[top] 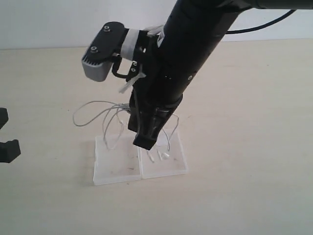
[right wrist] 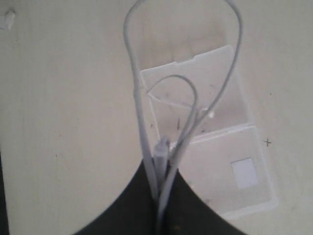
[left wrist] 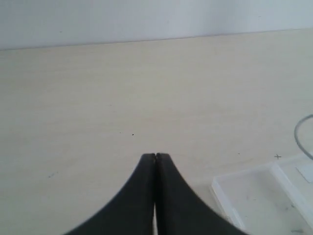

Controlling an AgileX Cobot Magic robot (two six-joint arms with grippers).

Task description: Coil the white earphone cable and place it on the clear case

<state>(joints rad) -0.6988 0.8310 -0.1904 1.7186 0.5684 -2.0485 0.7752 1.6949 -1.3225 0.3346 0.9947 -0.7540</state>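
Note:
The clear case (top: 117, 169) lies open on the table, its two square halves side by side; the right wrist view shows its white sticker (right wrist: 244, 173). My right gripper (top: 145, 142) hangs just above the case, shut on several gathered strands of the white earphone cable (right wrist: 138, 105). Loops of the cable (top: 93, 111) spread out to the left above the table, and the earbuds (top: 164, 155) dangle down onto the case's right half. My left gripper (left wrist: 155, 155) is shut with nothing in it, over bare table left of the case (left wrist: 254, 193).
The tabletop (top: 254, 122) is pale wood with a white wall behind. Black parts of the left arm (top: 7, 149) show at the left edge of the exterior view. The right arm's thick black body (top: 190, 54) hides the table behind the case.

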